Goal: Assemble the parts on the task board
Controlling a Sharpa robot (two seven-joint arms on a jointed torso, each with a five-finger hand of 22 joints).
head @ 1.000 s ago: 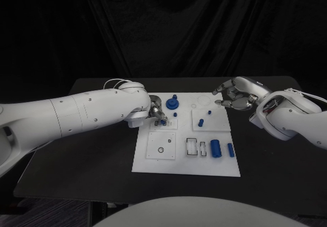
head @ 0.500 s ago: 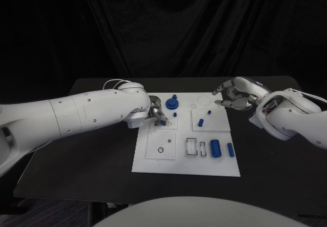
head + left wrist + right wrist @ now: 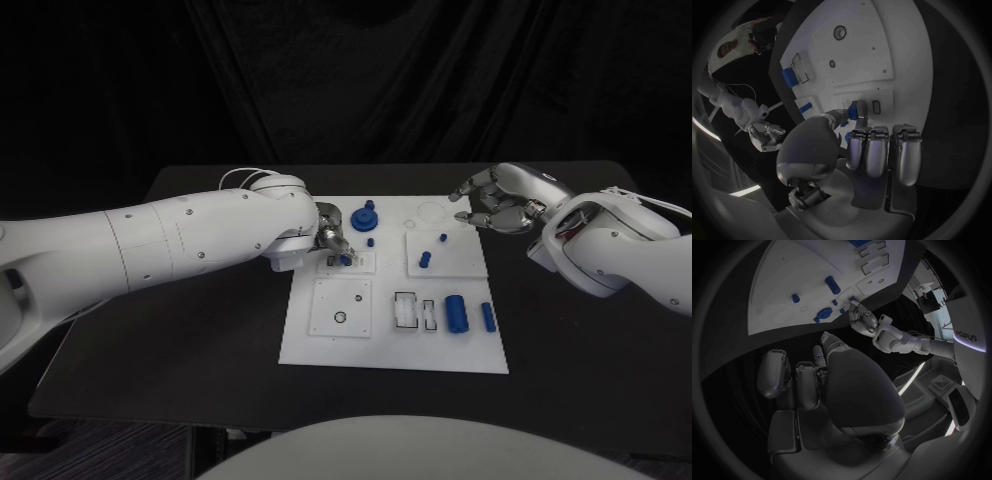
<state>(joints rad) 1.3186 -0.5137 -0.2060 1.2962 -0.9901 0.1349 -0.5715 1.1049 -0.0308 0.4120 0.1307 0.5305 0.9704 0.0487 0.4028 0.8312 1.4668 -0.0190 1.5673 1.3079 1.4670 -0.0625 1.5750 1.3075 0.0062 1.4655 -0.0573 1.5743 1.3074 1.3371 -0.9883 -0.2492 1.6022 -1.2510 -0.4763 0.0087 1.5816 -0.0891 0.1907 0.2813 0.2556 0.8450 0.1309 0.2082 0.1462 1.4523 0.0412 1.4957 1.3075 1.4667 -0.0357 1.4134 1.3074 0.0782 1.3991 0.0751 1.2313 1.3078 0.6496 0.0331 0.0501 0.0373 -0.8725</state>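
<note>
Head view: high, looks down and forward at the black table (image 3: 173,340), whole task board (image 3: 397,355) mid-frame, both arms entering from the sides. Left wrist view: fisheye behind the left hand (image 3: 848,155), very close to it, facing past the fingertips onto the task board (image 3: 898,55) just beyond; the right hand (image 3: 766,136) sits far off beyond the board. Right wrist view: fisheye behind the right hand (image 3: 826,390), close, facing over the fingers to the task board (image 3: 786,285) farther out; the left hand (image 3: 862,320) lies across it. All three views share the board; each wrist view catches the opposite hand.
</note>
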